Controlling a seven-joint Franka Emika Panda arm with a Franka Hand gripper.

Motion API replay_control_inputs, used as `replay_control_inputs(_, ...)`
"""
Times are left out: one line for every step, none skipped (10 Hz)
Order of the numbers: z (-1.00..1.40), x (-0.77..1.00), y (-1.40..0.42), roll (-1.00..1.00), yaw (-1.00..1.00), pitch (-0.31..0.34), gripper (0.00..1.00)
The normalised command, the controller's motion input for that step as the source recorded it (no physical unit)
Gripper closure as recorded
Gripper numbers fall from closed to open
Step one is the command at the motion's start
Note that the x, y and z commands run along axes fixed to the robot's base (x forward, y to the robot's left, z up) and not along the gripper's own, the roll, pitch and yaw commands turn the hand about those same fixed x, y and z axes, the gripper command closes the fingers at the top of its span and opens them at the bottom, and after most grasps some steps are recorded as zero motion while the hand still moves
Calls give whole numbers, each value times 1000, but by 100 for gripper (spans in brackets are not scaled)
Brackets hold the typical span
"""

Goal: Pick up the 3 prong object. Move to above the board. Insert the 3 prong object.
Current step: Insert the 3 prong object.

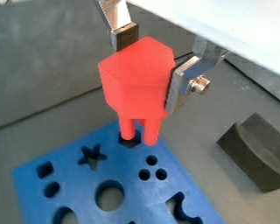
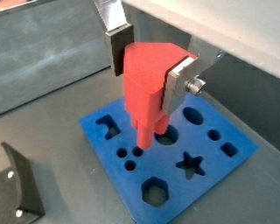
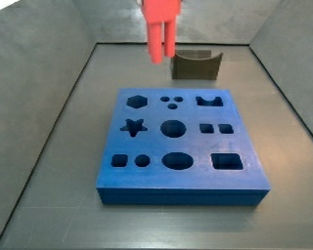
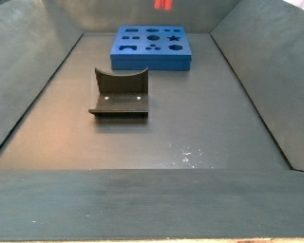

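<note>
The tool (image 1: 150,59) grips the 3 prong object (image 1: 133,83), prongs down, above the board (image 1: 73,179). The board lies near the counter's (image 4: 180,133) far edge, beside the fixture (image 4: 119,95).

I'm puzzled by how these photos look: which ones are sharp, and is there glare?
In both wrist views the red-orange plastic pronged peg in the end effector looks soft and huge. In a side view the flat blue board is crisp; in another, small glints speckle the grey floor.
</note>
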Motion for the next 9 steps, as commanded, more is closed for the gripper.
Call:
replay_control_inputs(-494,437,66,146,357,-43,100)
replay_control_inputs(-531,426,57,129,343,-54,100)
replay_control_inputs(-574,391,63,49,329,-49,100)
replay_control_inputs(-594,360,80,54,340,-34,100)
replay_control_inputs(-551,291,91,69,383,-23,100)
replay_control_inputs(-306,120,140,54,409,0,100)
replay_control_inputs(-134,0,0,0,80,-74,100)
replay_control_inputs(-394,0,6,0,554,-140,100)
replay_control_inputs(-437,0,9,0,734,-157,100)
